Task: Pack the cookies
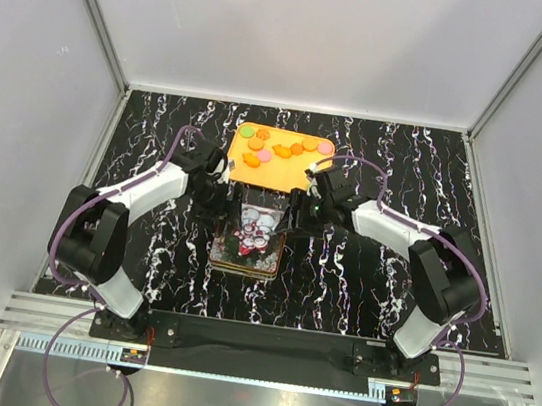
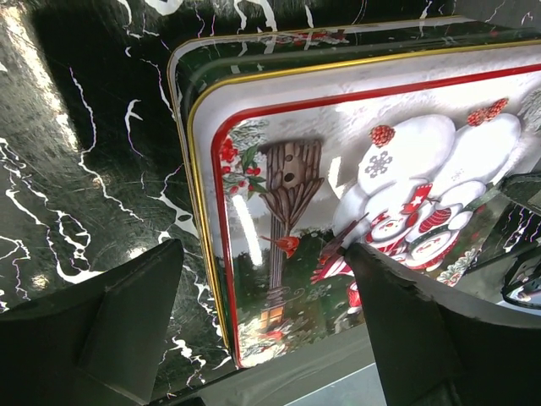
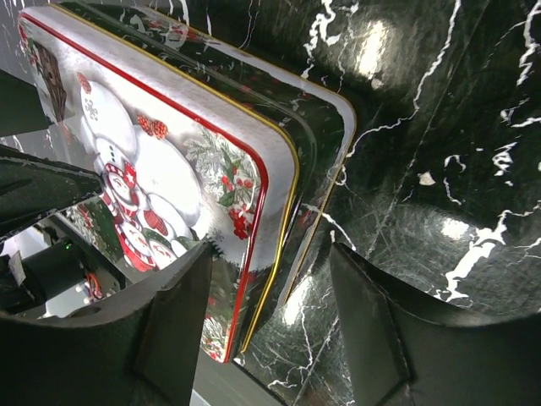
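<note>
Cookies [image 1: 281, 148]: orange, pink and green pieces lying on an orange tray [image 1: 267, 172] on the black marble table [image 1: 372, 278], just beyond a snowman-printed tin lid [image 2: 355, 161]. Left gripper [image 2: 262, 247]: jaws spread astride the lid's left edge, grasping nothing. Right gripper [image 3: 270, 249]: jaws spread astride the lid's right edge, likewise grasping nothing.

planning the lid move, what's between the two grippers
The snowman tin lies between the left gripper and right gripper, as the top view shows. Each wrist view shows one edge of the tin within its own open gripper.
</note>
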